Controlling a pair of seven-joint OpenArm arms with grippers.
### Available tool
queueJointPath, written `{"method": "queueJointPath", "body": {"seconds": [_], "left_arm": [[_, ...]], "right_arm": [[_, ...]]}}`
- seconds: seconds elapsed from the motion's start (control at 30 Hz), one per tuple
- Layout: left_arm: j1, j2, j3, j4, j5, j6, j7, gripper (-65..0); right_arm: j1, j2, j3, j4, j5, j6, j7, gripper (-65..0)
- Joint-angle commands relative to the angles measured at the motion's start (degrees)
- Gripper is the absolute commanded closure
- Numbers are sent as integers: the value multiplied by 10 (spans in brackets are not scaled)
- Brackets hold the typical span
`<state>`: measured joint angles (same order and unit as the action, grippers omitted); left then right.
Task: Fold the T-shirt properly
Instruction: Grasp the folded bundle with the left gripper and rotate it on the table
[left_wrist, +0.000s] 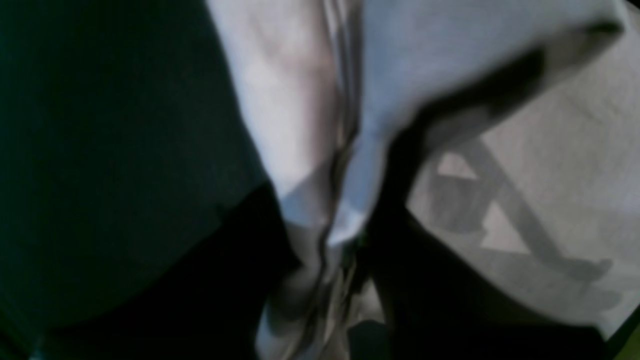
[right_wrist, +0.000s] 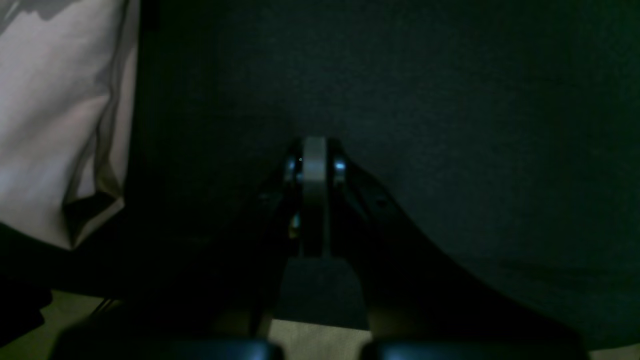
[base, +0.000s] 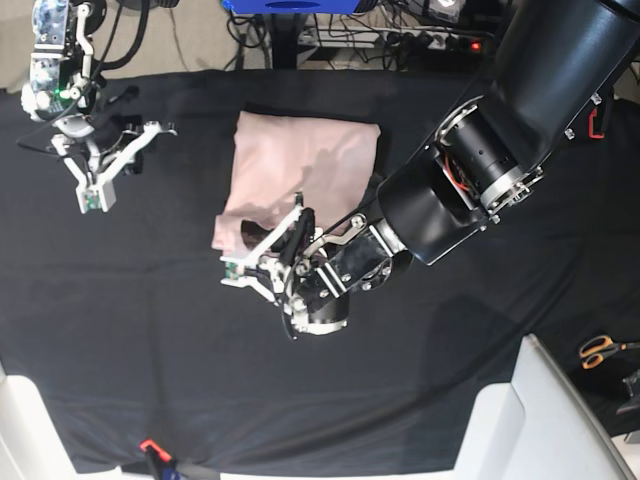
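Note:
The pale pink T-shirt (base: 305, 160) lies folded into a rough rectangle at the back middle of the black cloth. Its front-left corner is lifted and bunched. My left gripper (base: 245, 262) reaches in from the right and is shut on that corner. In the left wrist view, pleated T-shirt fabric (left_wrist: 310, 125) runs down between the dark fingers of the left gripper (left_wrist: 337, 245). My right gripper (base: 92, 195) hovers at the far left, well apart from the shirt. In the right wrist view, the right gripper (right_wrist: 315, 152) is shut with nothing in it, and the T-shirt's edge (right_wrist: 55, 125) shows at the left.
The black table cloth (base: 450, 350) covers the table. Orange-handled scissors (base: 600, 350) lie at the right edge, beside a white panel (base: 545, 410). A small red clip (base: 150, 446) sits at the front edge. Cables and a power strip (base: 430, 40) run along the back.

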<state>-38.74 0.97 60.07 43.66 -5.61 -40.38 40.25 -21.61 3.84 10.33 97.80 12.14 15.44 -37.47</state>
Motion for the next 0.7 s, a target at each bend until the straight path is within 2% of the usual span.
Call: {"method": "queueJointPath", "body": {"seconds": [0.0,0.67], "left_arm": [[-25,6,-3,4,0,4,-6,0],[-30,2,-9,2,-1,4,-1,0]], "right_arm": [[3,3,3,9,4,0,11,-20],[2,3,3,9,4,0,11,-20]]}}
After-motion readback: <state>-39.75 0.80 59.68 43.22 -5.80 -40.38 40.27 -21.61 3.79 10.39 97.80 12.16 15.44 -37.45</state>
